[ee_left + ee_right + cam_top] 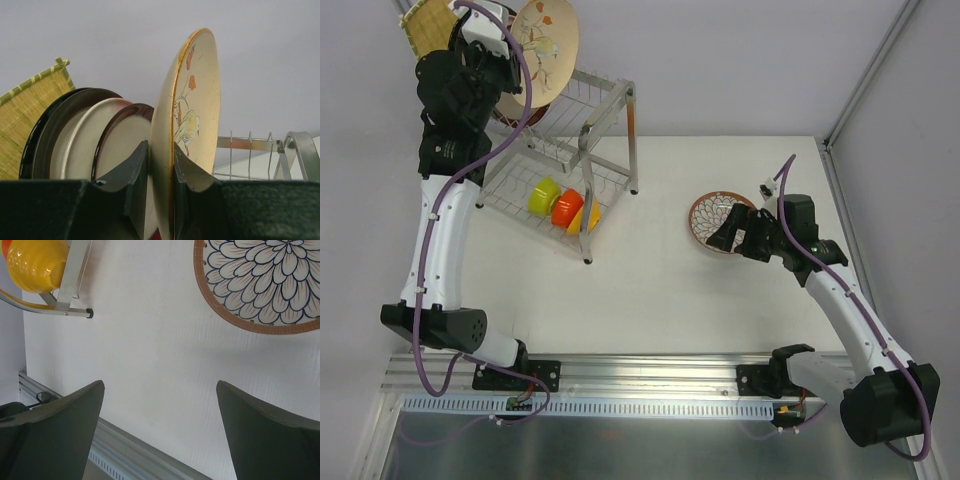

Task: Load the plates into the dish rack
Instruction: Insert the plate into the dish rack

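My left gripper (508, 78) (161, 150) is shut on the rim of a cream floral plate (548, 45) (192, 100). It holds the plate on edge over the back-left top tier of the dish rack (605, 110) (250, 145). Just behind it stand dark-rimmed cream plates (120, 145) and a square yellow woven plate (428, 25) (30, 115). The floral plate's lower edge is hidden by my fingers. A white petal-pattern plate (715, 222) (260, 280) lies flat on the table. My right gripper (738, 235) (160, 385) hovers open beside it, holding nothing.
Green (544, 194), orange (567, 207) and yellow (588, 218) (35, 265) bowls sit in the rack's lower tier. A rack foot (89, 313) rests on the table left of the right gripper. An aluminium rail (650, 375) runs along the near edge.
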{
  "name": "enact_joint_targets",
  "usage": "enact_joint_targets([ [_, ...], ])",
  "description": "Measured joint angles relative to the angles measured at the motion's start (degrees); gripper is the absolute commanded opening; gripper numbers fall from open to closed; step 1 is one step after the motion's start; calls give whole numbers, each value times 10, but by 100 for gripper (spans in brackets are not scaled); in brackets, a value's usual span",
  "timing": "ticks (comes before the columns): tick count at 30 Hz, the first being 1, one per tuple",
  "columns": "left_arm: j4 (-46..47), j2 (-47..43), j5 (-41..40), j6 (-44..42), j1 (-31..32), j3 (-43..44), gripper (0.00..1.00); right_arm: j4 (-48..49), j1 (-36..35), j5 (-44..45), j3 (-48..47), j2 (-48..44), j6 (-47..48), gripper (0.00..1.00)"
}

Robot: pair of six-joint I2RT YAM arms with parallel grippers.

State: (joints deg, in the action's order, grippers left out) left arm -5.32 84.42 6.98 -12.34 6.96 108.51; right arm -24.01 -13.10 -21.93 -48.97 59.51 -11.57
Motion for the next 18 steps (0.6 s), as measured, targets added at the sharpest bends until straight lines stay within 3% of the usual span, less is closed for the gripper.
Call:
enact_joint_targets([
  [18,16,2,-16,-26,-11,-7,0,-3,0,2,0,10,7,99],
])
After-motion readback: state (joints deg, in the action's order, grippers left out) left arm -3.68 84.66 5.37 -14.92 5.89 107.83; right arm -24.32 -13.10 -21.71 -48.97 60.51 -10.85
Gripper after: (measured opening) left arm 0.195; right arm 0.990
